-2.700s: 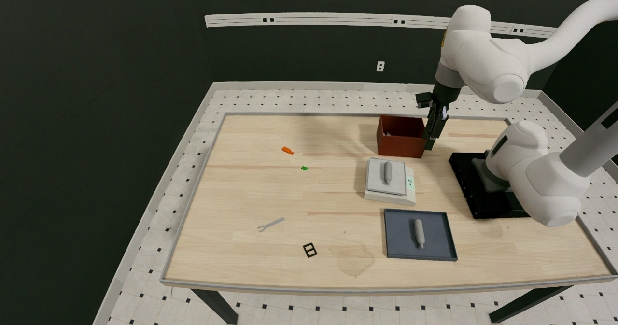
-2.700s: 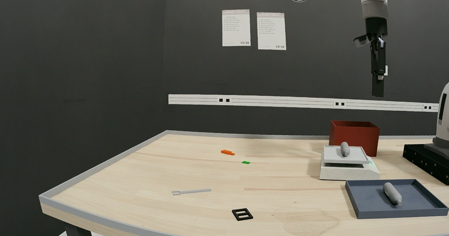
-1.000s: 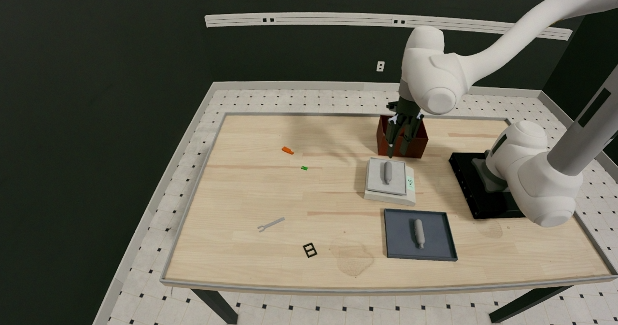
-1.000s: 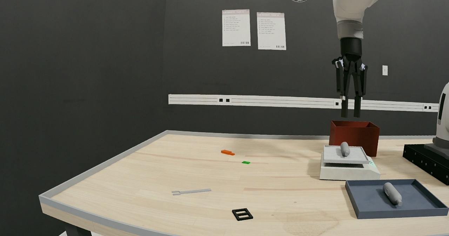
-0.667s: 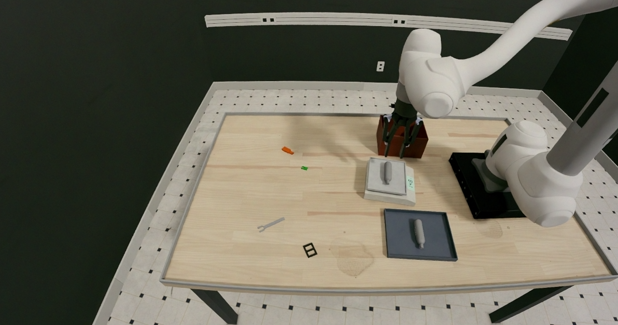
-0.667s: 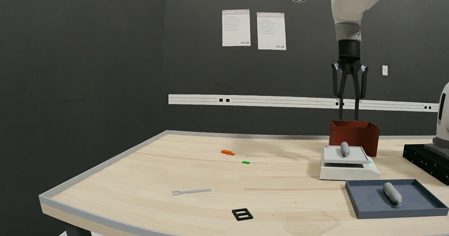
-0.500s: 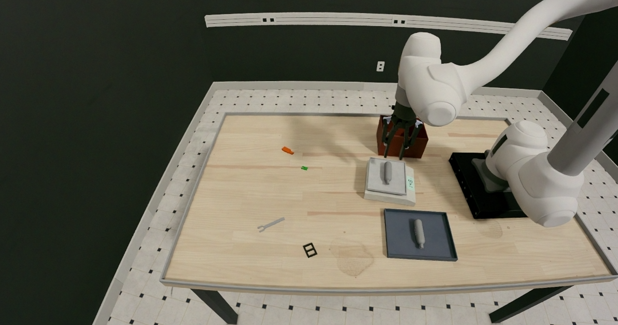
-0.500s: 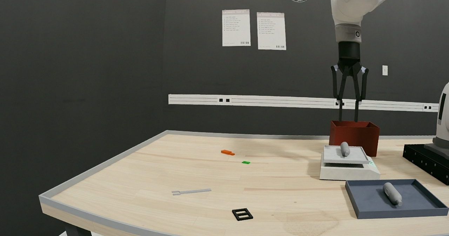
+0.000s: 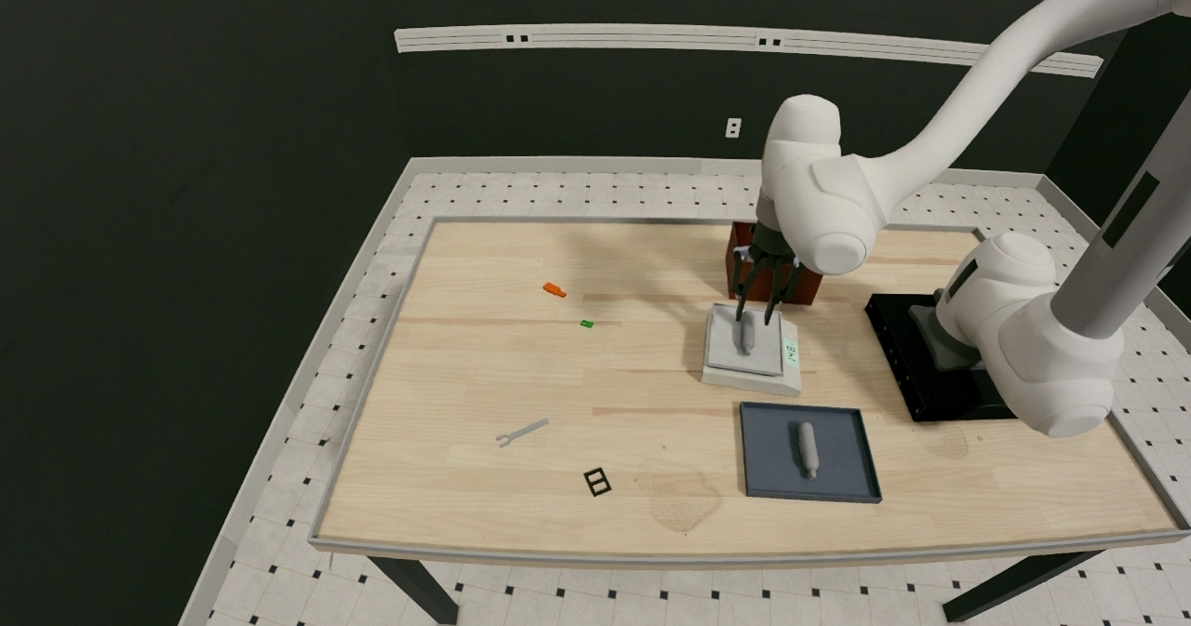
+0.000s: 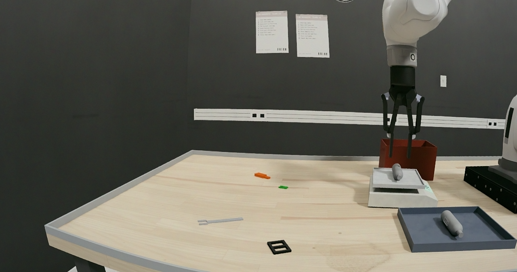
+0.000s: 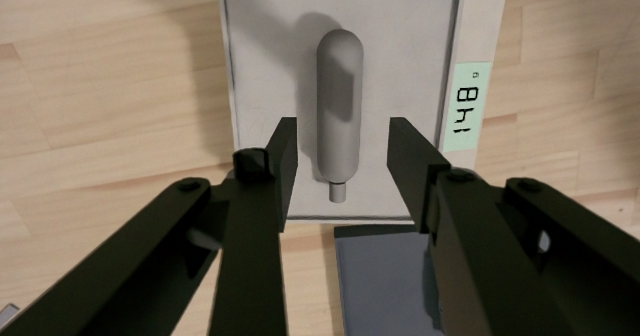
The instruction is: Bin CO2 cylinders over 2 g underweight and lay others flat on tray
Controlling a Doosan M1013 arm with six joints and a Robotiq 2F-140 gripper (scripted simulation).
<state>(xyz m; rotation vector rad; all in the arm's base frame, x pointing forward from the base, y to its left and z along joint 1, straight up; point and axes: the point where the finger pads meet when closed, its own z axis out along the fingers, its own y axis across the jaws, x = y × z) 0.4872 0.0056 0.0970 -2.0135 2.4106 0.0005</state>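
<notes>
A grey CO2 cylinder [image 11: 339, 111] lies flat on the white scale [image 9: 752, 350], whose green display [image 11: 467, 106] reads 148. It also shows in the top and exterior views [image 9: 746, 332] [image 10: 396, 171]. My gripper [image 11: 342, 141] hangs straight above it, partly open and empty, fingers on either side of the cylinder's line but well above it [image 10: 400, 150]. A second cylinder [image 9: 805, 447] [image 10: 451, 222] lies flat on the floor of the dark blue tray [image 9: 799, 455], in front of the scale. The red scrap bin [image 10: 406, 158] stands behind the scale.
The arm's black base [image 9: 932, 355] sits to the right of the scale. An orange piece [image 9: 554, 289], a green piece [image 9: 587, 323], a grey wrench [image 9: 522, 432] and a black buckle [image 9: 596, 482] lie on the left half of the table.
</notes>
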